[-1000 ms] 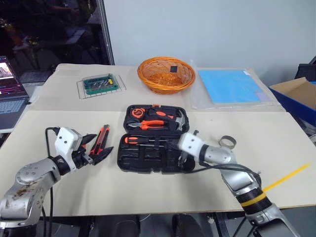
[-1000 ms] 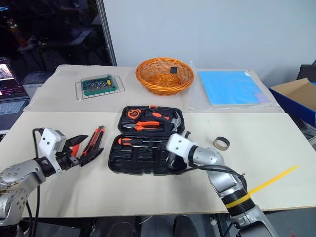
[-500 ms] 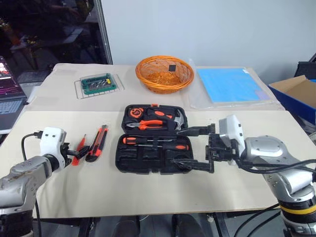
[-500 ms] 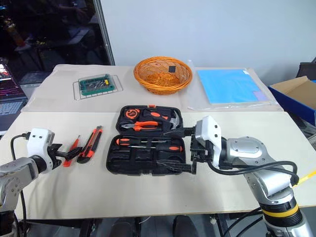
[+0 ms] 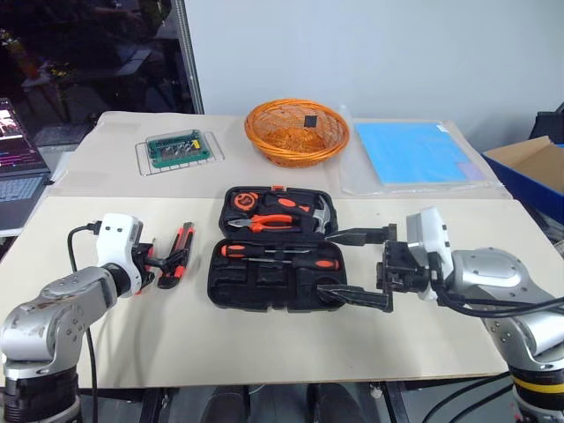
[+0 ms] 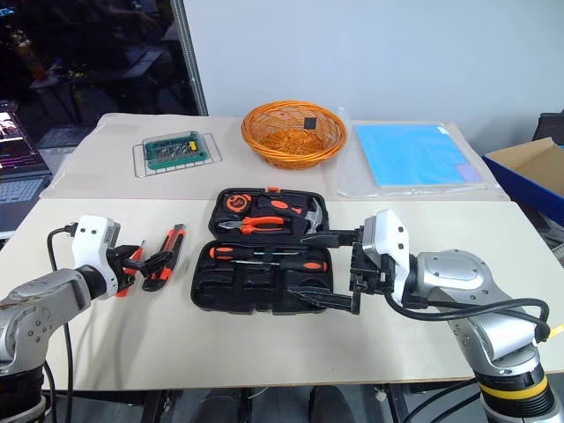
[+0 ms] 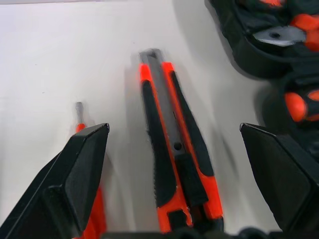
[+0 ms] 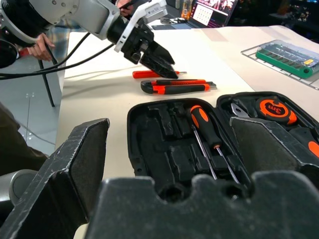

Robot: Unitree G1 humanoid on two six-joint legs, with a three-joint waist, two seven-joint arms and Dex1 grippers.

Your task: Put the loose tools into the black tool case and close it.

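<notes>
A: Your right gripper (image 6: 328,269) has let go and pulled back. A second ago it was down at the near right corner of the black tool case (image 5: 273,248); now it hangs level beside the case's right edge, fingers spread wide, nothing between them.

B: And the case?

A: Open, flat on the table (image 5: 264,344), mid-front. Both orange-and-black screwdrivers (image 5: 278,257) now lie in the near half, one more than before. So that drop looks done.

B: Your left side?

A: Left gripper (image 5: 167,261) has closed in on the two tools left of the case. Fingers spread. In the wrist view the utility knife (image 7: 174,149) lies between the fingers, untouched; the slim red screwdriver (image 7: 82,124) lies by one finger (image 7: 82,174), partly hidden.

B: So what remains?

A: By my reading: knife, red screwdriver and the grey tape ring, then the lid. You are going for the red screwdriver next. I cannot find the ring now; your right arm covers that patch of table.

B: Any writing?

A: The tape measure (image 8: 273,108) in the case's far half reads "3m". Nothing else is legible.
</notes>
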